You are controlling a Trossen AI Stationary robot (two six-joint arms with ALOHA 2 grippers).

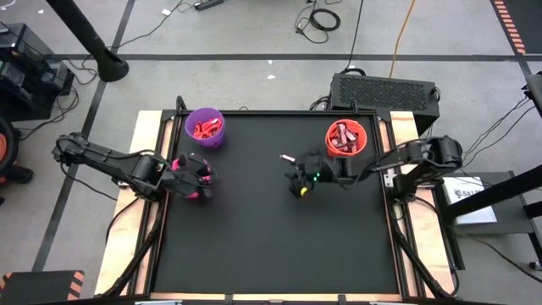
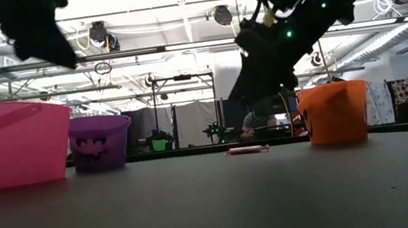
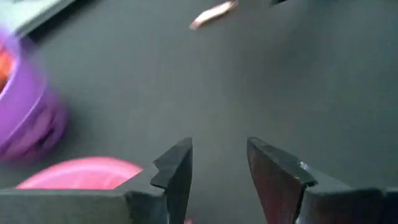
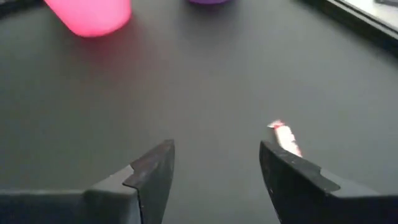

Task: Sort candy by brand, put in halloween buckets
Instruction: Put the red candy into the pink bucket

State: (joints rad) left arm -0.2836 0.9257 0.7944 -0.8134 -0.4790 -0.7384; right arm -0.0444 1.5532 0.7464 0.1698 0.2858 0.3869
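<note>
**One stick left on the mat, both claws apart**

No brand name or label can be read on any wrapper; the only writing is a white sheet [image 1: 471, 191] off the table's right edge, too small to make out.

Nearest in the scene, the left gripper [image 1: 201, 176] hangs over the pink bucket [image 1: 190, 180] at the left edge of the black mat [image 1: 271, 246]. In the left wrist view its fingers [image 3: 176, 174] stand apart with nothing between them, the pink rim just below. From table height the pink bucket [image 2: 14, 143] shows a cut-out face on its side.

At about the same depth, right of centre, the right gripper [image 1: 301, 183] hovers above the mat. Its fingers [image 4: 152, 171] are spread and empty.

Just beyond it a single candy stick [image 1: 287, 158] lies flat on the mat, pinkish-white with a red end; in the right wrist view the stick [image 4: 285, 136] sits just beside one fingertip, apart from it.

Farther back on the left stands the purple bucket [image 1: 204, 127], holding shiny red-orange packets [image 1: 204, 130]; a dark bat shape marks its side [image 2: 99, 143].

At the far right corner stands the orange bucket [image 1: 345, 139], filled with darker brown-red bars [image 1: 343, 135]. Its side bears a dark face [image 2: 334, 113].

Behind the table sits a black vented box [image 1: 383, 91].
</note>
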